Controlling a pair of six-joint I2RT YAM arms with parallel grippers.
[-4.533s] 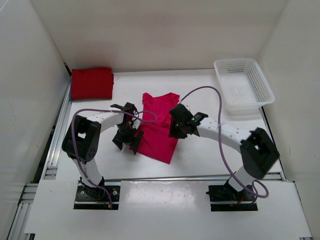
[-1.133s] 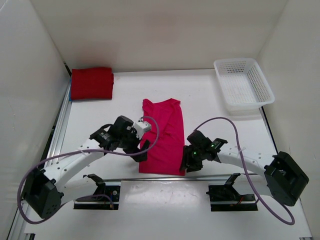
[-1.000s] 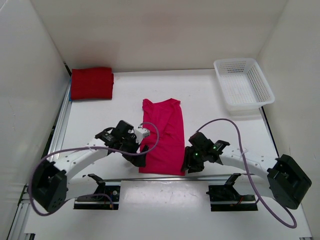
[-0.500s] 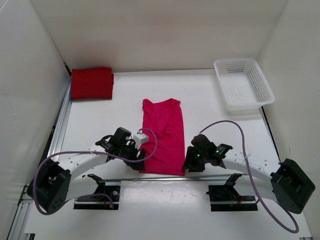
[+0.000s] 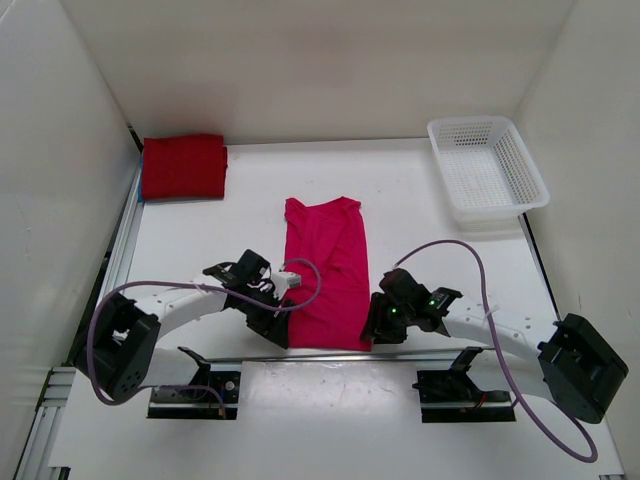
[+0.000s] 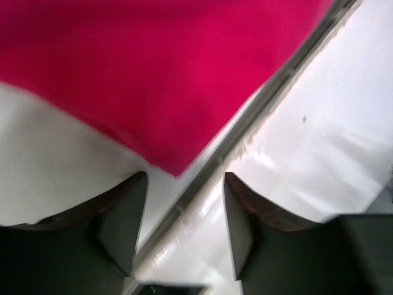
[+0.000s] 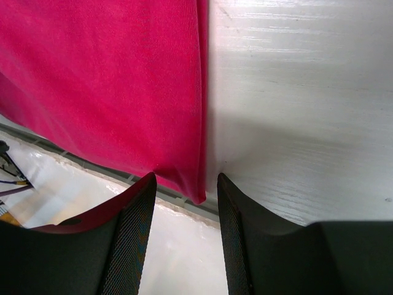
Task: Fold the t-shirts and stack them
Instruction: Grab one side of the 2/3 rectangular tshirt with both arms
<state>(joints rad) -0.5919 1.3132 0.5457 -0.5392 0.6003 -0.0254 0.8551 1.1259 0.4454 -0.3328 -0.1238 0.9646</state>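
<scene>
A pink-magenta t-shirt (image 5: 325, 270), folded into a long strip, lies mid-table with its hem at the near edge. A dark red t-shirt (image 5: 183, 166) sits folded at the back left. My left gripper (image 5: 278, 326) is low at the strip's near-left corner. In the left wrist view that gripper (image 6: 185, 183) is open and the pink corner (image 6: 178, 166) ends just beyond its fingertips. My right gripper (image 5: 371, 331) is at the near-right corner. Seen from the right wrist, this gripper (image 7: 185, 178) is open, and the shirt's corner (image 7: 198, 190) hangs between its fingers without being clamped.
A white mesh basket (image 5: 487, 170) stands at the back right. A metal rail (image 5: 320, 355) runs along the table's near edge right under both grippers, also visible as the rail (image 6: 258, 117) in the left wrist view. White walls close the table in on three sides.
The left arm has swung down and in to the shirt's near-left corner, its jaws narrowing. The right gripper has moved down to the near-right corner. Since the oldest frame the shirt has gone from crooked to straight.
</scene>
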